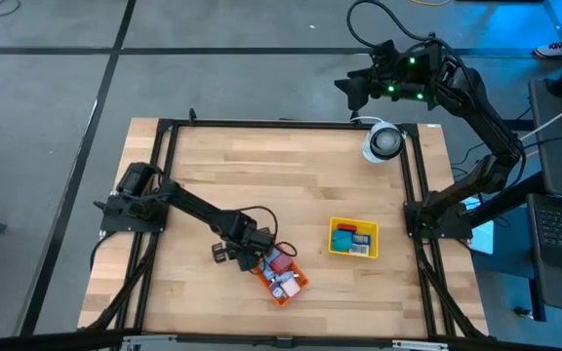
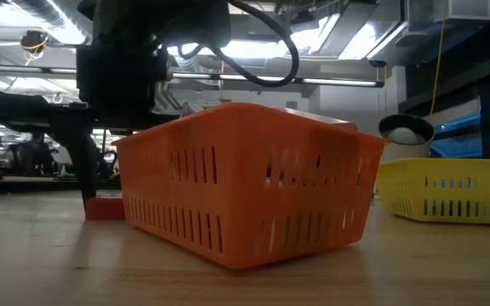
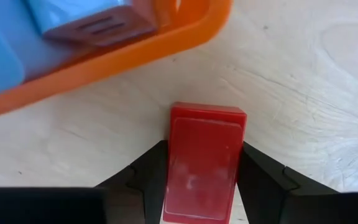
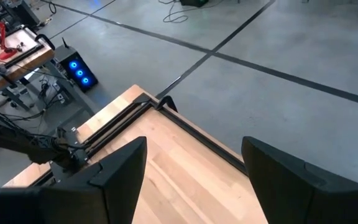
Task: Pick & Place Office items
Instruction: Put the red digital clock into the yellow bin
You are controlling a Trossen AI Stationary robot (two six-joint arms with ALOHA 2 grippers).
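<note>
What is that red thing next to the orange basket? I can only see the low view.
Observer: A flat red block, lying on the table just outside the orange basket.
Operator: Is anything touching it?
Observer: The left end effector has a finger on each side of it.
Operator: What's in the basket?
Observer: Blue pieces.
Operator: Where's the other arm?
Observer: The right end effector is open, raised over the table's far corner.

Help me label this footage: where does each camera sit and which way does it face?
High: overhead, looking down; both arms show, and the orange tray.
Low: table height, looking across at the orange tray; left arm shows.
Left wrist: left gripper around the red piece.
Right wrist: right gripper open above the table's corner.
High and low share the yellow tray.
</note>
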